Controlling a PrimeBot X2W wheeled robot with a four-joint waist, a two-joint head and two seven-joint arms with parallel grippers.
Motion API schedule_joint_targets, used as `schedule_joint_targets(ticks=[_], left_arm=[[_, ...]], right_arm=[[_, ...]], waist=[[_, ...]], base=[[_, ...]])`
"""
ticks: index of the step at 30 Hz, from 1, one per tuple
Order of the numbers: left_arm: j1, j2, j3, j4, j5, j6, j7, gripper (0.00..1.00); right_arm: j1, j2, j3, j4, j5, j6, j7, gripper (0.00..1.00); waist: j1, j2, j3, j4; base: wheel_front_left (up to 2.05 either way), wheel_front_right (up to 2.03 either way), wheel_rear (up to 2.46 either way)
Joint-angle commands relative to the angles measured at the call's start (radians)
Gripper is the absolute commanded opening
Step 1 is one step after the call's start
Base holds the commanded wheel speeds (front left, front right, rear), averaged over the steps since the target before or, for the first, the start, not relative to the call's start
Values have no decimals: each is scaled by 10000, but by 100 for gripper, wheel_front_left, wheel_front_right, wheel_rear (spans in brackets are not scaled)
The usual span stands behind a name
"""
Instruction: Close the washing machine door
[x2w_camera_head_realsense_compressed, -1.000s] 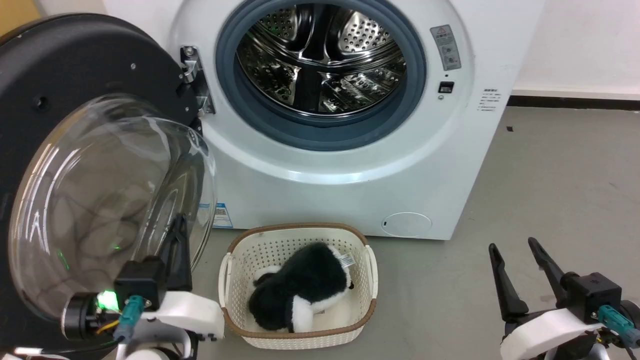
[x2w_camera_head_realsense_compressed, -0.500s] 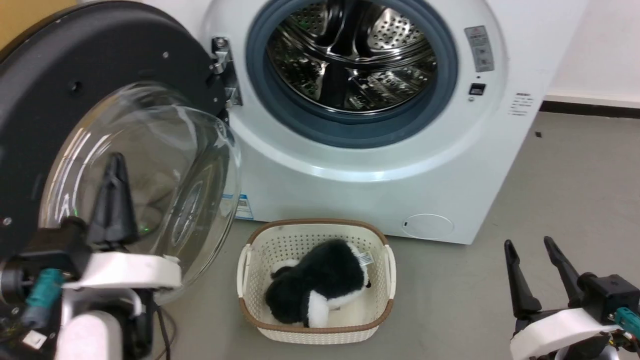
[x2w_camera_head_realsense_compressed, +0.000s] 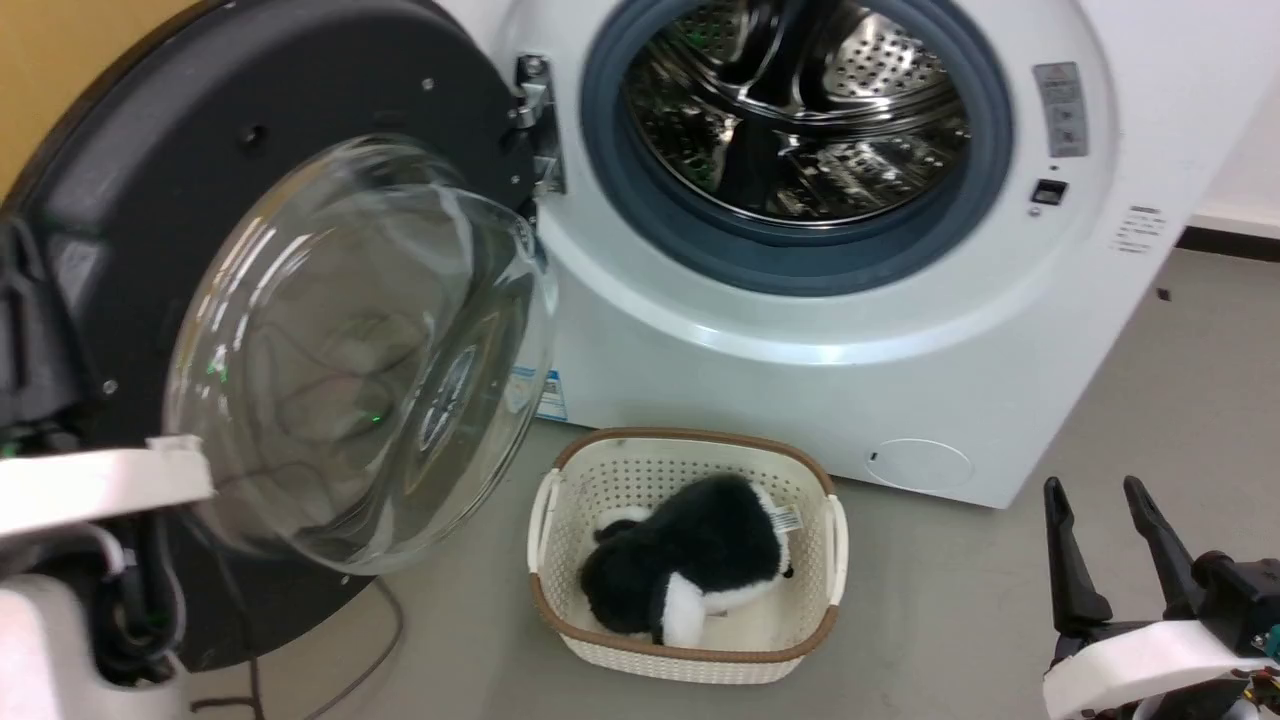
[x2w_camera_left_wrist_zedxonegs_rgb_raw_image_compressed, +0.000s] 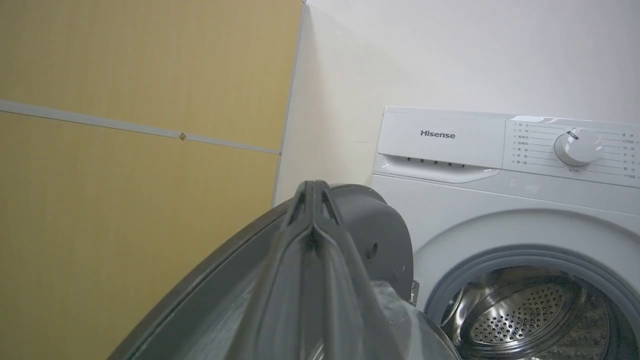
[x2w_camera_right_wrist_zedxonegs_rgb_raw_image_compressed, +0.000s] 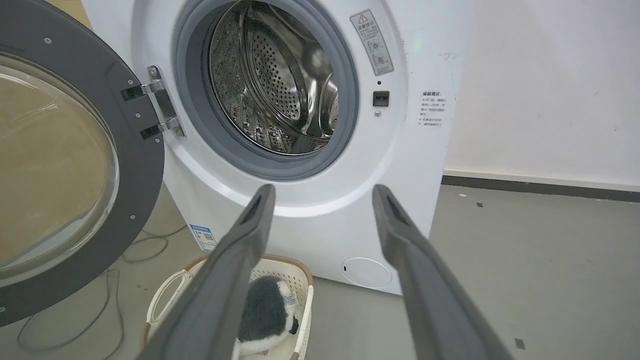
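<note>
Overlapping door: closed left pincer

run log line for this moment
round black-framed glass washing machine door: open | left gripper: jaws shut by door edge | right gripper: jaws open, empty

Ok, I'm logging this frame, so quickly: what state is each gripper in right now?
Left gripper: shut, holding nothing.
Right gripper: open, empty.

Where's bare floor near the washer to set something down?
Bare floor lies right of the basket, between the washing machine and the right gripper. Crowded: the basket below the drum, and under the open washing machine door.
</note>
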Motion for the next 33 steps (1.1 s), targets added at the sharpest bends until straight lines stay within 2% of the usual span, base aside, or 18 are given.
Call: schedule_joint_targets(ticks=[1,10,18,28,33], left_arm=[[-237,97,157,-70,-168,-71,-78,0],[-851,504,1352,431,-1626,-122,23,0],[-1278,883,2348,2016,-3111,-99,588,0],[-1374,1033,3144,4322,-5676,-200,2931,0],[-1181,1047,3450,5030,-6457,-427,3517,0]], right_arm=[[-112,18,-60,53,85,3,-99,100],[-137,20,-282,203,273,3,-286,100],[-177,23,-454,356,425,4,-453,100],[-208,26,-670,492,579,4,-661,100],[-259,27,-780,547,639,4,-764,100]], waist=[[0,0,15,140],[0,0,95,713],[0,0,155,1103],[0,0,258,1385],[0,0,361,1517]], base=[[0,0,0],[0,0,0],[0,0,0],[0,0,0],[0,0,0]])
